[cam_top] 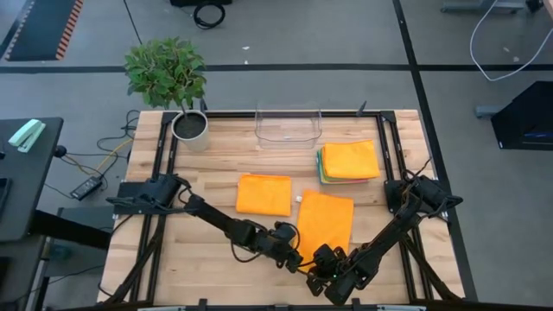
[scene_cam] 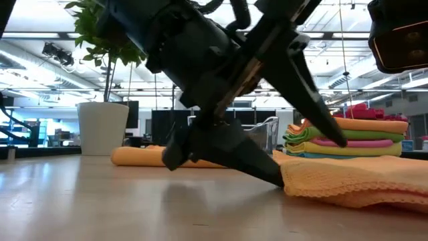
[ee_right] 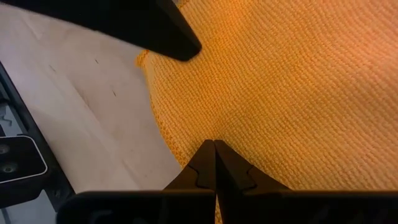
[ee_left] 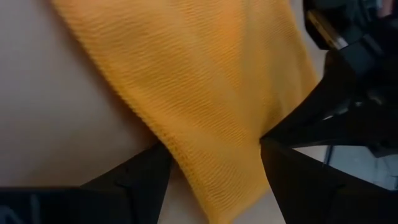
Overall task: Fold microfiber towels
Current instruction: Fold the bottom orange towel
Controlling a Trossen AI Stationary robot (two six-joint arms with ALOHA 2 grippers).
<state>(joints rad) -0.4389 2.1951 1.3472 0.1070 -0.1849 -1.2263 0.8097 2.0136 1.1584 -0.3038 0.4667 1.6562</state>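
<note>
An orange towel (cam_top: 326, 220) lies on the wooden table near the front edge. My left gripper (cam_top: 298, 253) is open at its near left corner, and the corner (ee_left: 217, 186) lies between the two fingers. My right gripper (cam_top: 327, 263) is shut on the towel's near edge. A second orange towel (cam_top: 263, 194) lies folded to the left. A stack of folded towels (cam_top: 350, 161) lies at the back right, with orange on top and green, pink, yellow and blue below (scene_cam: 348, 140). My left gripper's fingers (ee_left: 140, 177) stand low at the table on either side of the orange towel's near corner, slanting down from the left. In the low view one fingertip (scene_cam: 277, 175) meets the towel's edge; whether it presses the cloth, I cannot tell. My right gripper pinches the towel's near edge (ee_right: 186, 146) between its shut fingertips, coming from the table's near side. One layer or several, I cannot tell. The towel's near edge is raised and rumpled off the table around the fingers.
A clear plastic bin (cam_top: 288, 125) stands at the table's far edge. A potted plant (cam_top: 190, 125) stands at the far left. Both arms cross low over the table's near half, close to each other.
</note>
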